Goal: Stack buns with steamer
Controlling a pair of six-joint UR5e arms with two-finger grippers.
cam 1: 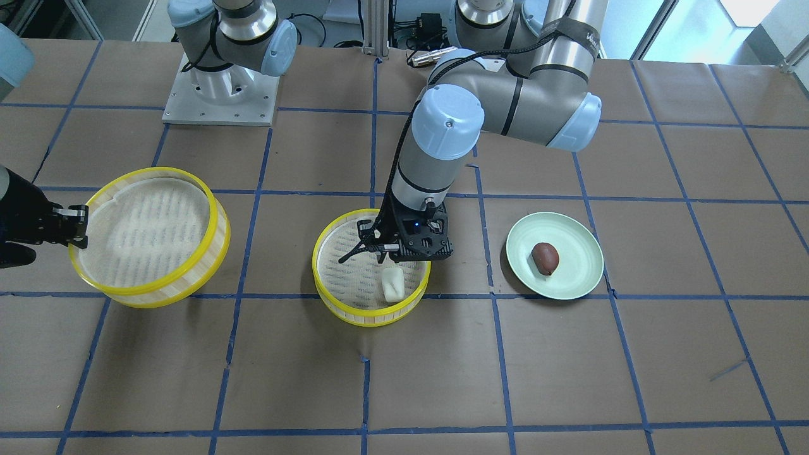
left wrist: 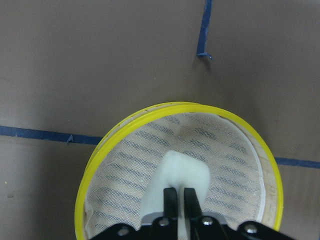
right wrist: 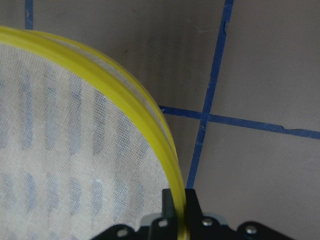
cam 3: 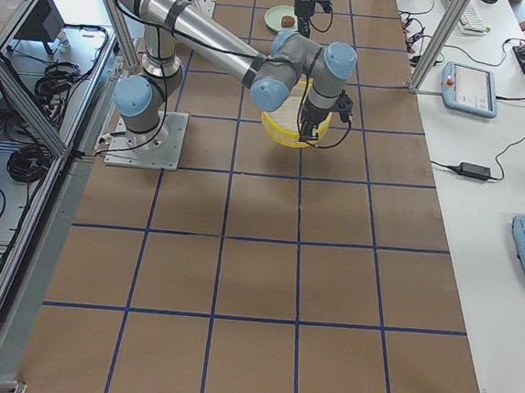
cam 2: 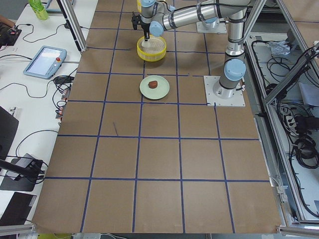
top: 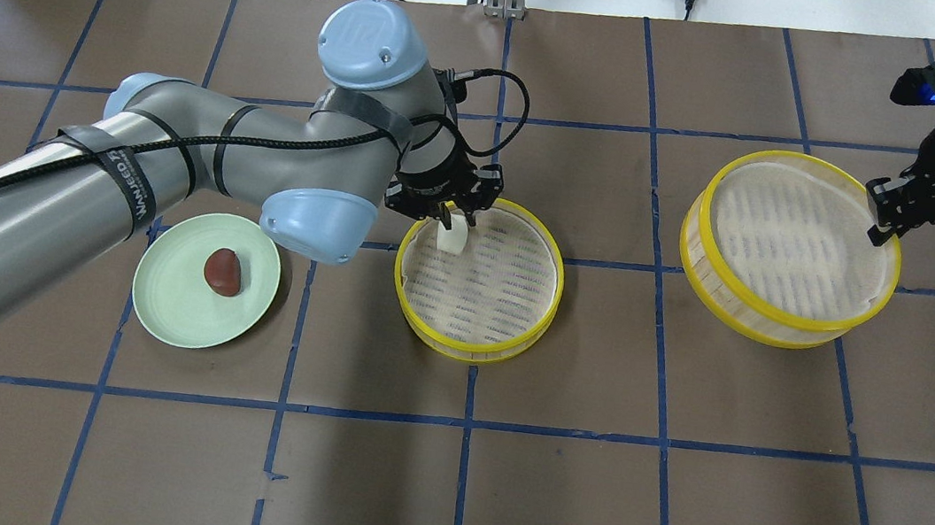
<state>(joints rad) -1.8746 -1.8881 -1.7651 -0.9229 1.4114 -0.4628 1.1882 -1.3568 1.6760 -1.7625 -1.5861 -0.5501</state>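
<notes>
Brown desk (top: 668,519), blue tape grid. Step in hand: setting white bun (cam 1: 393,284) into small steamer (top: 470,352). Left pincer (left wrist: 179,194) nearly pressed together, opening above released bun (seemingly resting on mesh). Right pincer (right wrist: 179,196) clamped on rim of large steamer (top: 772,327), held tilted. Dark bun (top: 224,271) untouched on green plate (top: 176,307). Next, likely: lift clear, fetch dark bun.

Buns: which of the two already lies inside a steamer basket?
The white bun, in the middle steamer; the reddish-brown bun sits on the green plate.
</notes>
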